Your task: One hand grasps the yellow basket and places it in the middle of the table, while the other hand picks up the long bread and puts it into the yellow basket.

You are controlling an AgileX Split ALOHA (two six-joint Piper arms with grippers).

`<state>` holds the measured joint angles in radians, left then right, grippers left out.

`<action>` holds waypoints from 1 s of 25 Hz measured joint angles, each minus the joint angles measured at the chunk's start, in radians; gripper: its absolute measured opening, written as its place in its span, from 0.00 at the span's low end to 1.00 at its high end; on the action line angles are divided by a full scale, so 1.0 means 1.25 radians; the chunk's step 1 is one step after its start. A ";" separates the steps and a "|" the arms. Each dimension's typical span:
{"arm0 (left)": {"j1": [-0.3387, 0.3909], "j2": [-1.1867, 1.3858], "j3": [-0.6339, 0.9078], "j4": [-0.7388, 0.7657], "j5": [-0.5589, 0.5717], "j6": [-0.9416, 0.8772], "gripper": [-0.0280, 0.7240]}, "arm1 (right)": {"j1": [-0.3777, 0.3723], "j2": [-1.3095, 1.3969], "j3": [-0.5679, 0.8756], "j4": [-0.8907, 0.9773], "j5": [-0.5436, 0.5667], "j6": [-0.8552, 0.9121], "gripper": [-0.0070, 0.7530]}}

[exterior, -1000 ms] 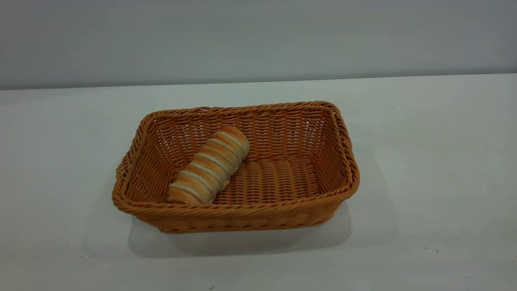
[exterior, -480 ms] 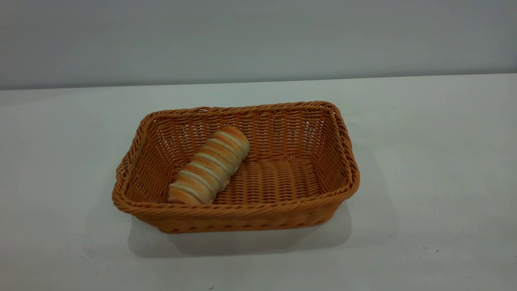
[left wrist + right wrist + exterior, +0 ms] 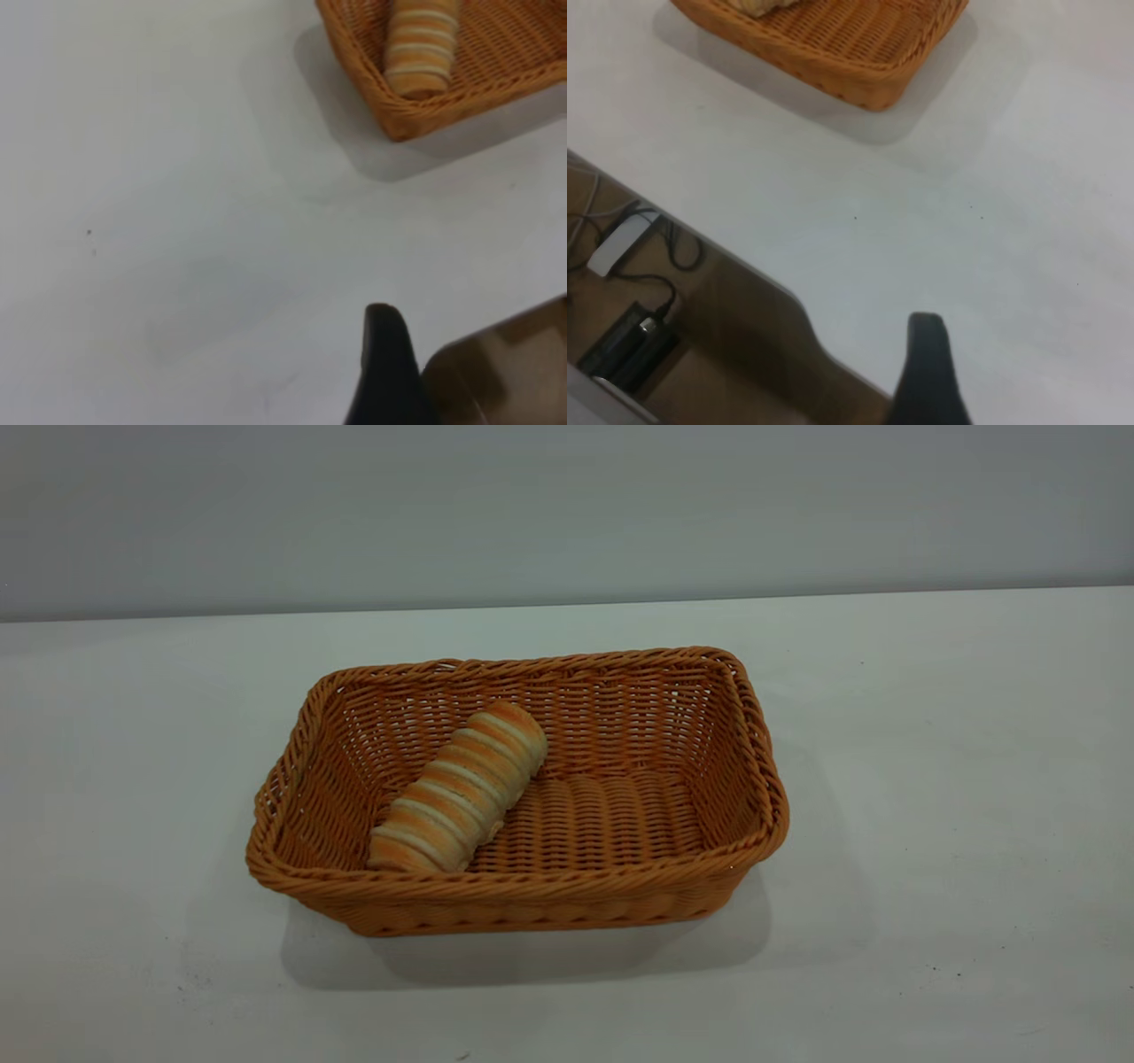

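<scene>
The yellow basket [image 3: 532, 890] stands in the middle of the white table [image 3: 930, 779]. Inside it, the long bread [image 3: 461, 788] lies slanted in the left half, one end leaning on the back wall. In the left wrist view, the basket's corner [image 3: 399, 115] and the bread [image 3: 421, 44] lie far from my left gripper [image 3: 385, 354], of which only a black part shows above bare table near the edge. My right gripper [image 3: 926, 363] is likewise a black part near the table edge, well away from the basket [image 3: 850, 71]. Neither gripper appears in the exterior view.
A grey wall [image 3: 567, 514] rises behind the table. In the right wrist view, the table edge [image 3: 744, 266] runs close to the gripper. Below that edge lie a black box [image 3: 629, 354], a white block [image 3: 616, 243] and cables.
</scene>
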<state>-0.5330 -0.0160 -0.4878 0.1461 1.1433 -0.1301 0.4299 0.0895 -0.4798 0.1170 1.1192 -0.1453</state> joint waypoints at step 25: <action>0.184 -0.002 0.000 -0.003 -0.001 0.007 0.80 | -0.278 0.000 0.000 0.001 0.000 0.001 0.78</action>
<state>-0.3037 -0.0189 -0.4878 0.1426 1.1423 -0.1213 0.0823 0.0895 -0.4798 0.1176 1.1192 -0.1444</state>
